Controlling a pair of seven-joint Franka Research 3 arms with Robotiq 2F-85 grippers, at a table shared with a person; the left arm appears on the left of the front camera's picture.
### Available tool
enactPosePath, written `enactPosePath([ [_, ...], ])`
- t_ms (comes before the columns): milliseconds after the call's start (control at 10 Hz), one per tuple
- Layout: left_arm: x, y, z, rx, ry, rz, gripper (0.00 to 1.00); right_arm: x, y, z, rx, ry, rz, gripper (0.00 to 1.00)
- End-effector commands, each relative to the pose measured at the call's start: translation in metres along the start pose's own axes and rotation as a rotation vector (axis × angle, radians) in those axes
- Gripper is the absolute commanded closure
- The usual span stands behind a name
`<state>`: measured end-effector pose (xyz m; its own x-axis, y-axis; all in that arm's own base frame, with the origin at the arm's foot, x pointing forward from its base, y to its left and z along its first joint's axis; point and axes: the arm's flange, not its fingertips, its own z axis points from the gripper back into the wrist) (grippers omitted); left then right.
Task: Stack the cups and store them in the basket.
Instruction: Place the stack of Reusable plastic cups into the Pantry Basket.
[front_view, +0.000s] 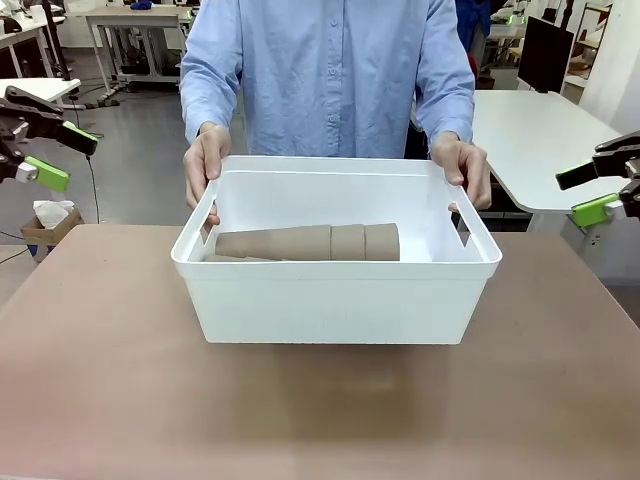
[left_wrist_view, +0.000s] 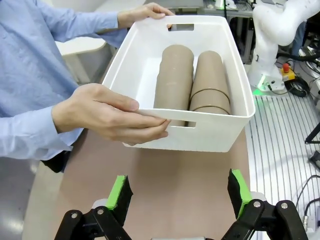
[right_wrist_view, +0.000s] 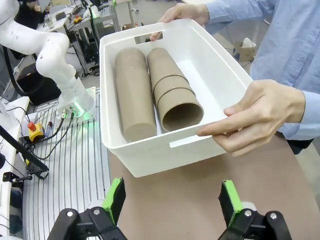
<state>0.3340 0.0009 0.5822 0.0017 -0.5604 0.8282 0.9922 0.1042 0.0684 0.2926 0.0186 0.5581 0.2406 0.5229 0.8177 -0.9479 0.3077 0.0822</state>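
Tan-brown tapered cardboard cups (right_wrist_view: 150, 90), plain, unpatterned. Large white rectangular plastic basket (front_view: 335, 300), solid colour. Brown matte tabletop (front_view: 110, 370). Person's light blue button shirt sleeve (left_wrist_view: 30, 55). Black two-finger grippers, left (left_wrist_view: 177, 200) and right (right_wrist_view: 172, 202), bright green pads.

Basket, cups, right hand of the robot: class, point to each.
basket (front_view: 330, 300): front view, near wall.
cups (right_wrist_view: 172, 95): right wrist view, side of nested stack.
right hand (right_wrist_view: 171, 201): right wrist view, between its open fingertips.

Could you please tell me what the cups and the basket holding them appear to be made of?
The cups look like plain cardboard: matte tan-brown walls, no print, thin open mouth. The basket appears to be moulded plastic: smooth, slightly glossy white sides, rounded rim and slot-shaped cut-out handles. Neither material can be confirmed by look alone.
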Motion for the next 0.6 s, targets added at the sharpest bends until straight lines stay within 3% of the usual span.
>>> enactPosePath([
  [0, 0.0029, 0.0008, 0.0001, -0.005, -0.015, -0.001, 0.00, 0.0005, -0.0025, 0.0005, 0.008, -0.017, 0.019, 0.00],
  [500, 0.0029, 0.0008, 0.0001, -0.005, -0.015, -0.001, 0.00, 0.0005, -0.0025, 0.0005, 0.008, -0.017, 0.019, 0.00],
])
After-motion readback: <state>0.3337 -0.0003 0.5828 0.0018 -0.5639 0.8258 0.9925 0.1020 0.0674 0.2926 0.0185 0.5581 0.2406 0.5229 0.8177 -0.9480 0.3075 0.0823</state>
